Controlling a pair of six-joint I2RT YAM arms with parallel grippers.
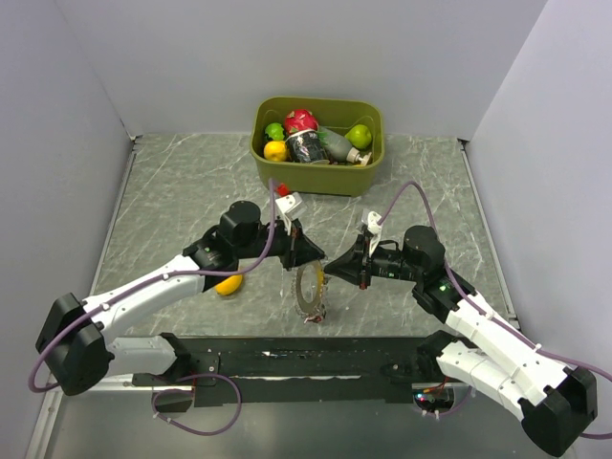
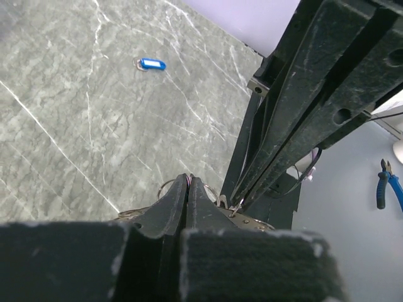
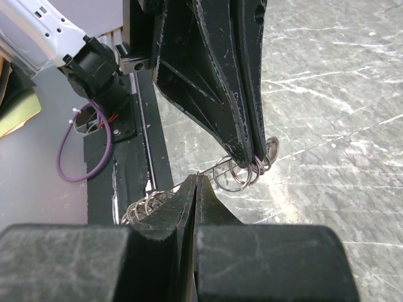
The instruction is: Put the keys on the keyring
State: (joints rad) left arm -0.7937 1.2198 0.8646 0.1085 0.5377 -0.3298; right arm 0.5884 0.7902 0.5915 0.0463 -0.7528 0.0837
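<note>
Left gripper [image 2: 189, 181], right gripper [image 3: 196, 179] pinch one keyring [image 1: 299, 289] (one blue key [image 2: 151, 63] apart).

The left arm [image 1: 143, 287] and right arm [image 1: 488, 335] share one build: smooth white link shells joined by chunky black joint housings, with a large black block at the near end. A purple cable [image 1: 272, 206] loops along each. A small green light [image 1: 443, 285] glows on the right arm. The left gripper [image 3: 255, 160] and right gripper [image 3: 197, 179] have long, tapering, matte black fingers [image 3: 220, 75] with small round holes. A white module [image 1: 290, 203] sits at each wrist.
</note>
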